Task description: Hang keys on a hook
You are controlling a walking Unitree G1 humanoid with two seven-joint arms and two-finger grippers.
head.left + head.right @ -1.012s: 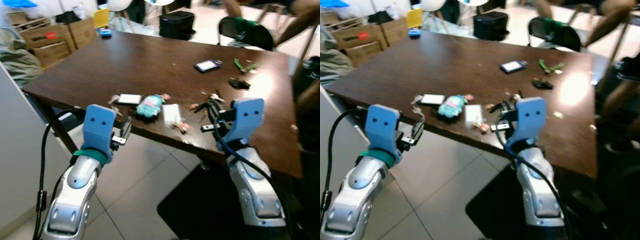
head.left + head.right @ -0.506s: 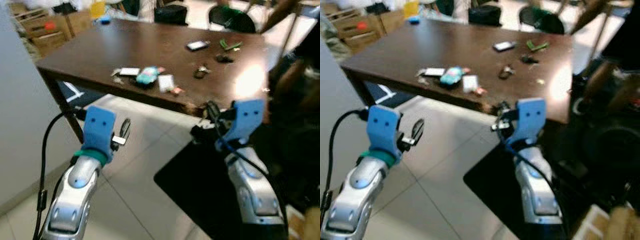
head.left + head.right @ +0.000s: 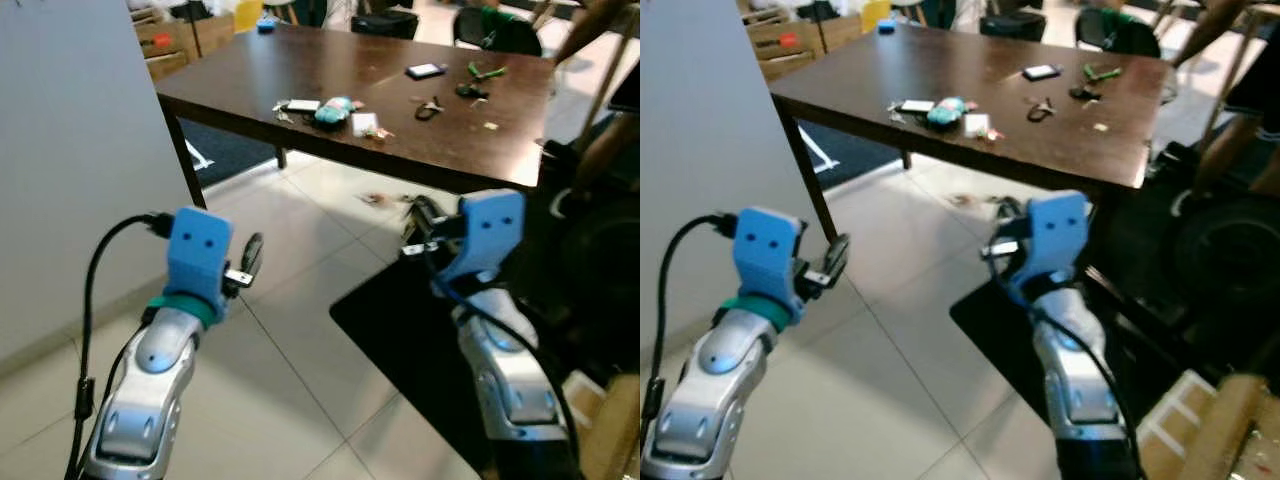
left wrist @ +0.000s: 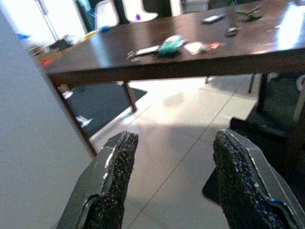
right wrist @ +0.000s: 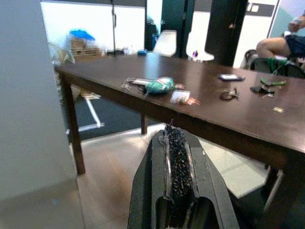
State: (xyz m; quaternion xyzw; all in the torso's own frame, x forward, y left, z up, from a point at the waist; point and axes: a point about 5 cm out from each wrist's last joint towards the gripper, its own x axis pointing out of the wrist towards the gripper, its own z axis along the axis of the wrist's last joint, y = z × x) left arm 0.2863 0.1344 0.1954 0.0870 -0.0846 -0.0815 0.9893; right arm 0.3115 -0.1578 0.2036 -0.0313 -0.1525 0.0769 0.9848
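The right gripper (image 5: 176, 143) has its two black fingers pressed flat together, pad against pad. A thin pale line runs along the seam between them, but I cannot tell whether that is something pinched there or only an edge of the pads. It hangs in the air in front of the near edge of the dark wooden table (image 3: 330, 60), higher than the tabletop, above a black mat (image 3: 420, 330) on the floor, and touches nothing. The left gripper (image 4: 174, 186) is spread wide, with bare pale floor tiles (image 4: 162, 143) showing between its rough pads; it holds nothing and hovers over the floor, well short of the table and beside a plain grey wall panel (image 3: 70, 150). A dark bunch of keys (image 3: 430, 106) lies on the tabletop towards its right half, well apart from both grippers. Nearer the table's left front edge sits a teal toy (image 3: 333, 110), with a white card (image 3: 300, 105) just beside it on one side and a smaller white tag (image 3: 362, 122) on the other; small silvery pieces by the card are too small to make out. Farther back on the table lie a phone (image 3: 427, 70) and a green object (image 3: 485, 72). Beyond the far side, a seated person's bare knee (image 5: 276, 45) is in sight.
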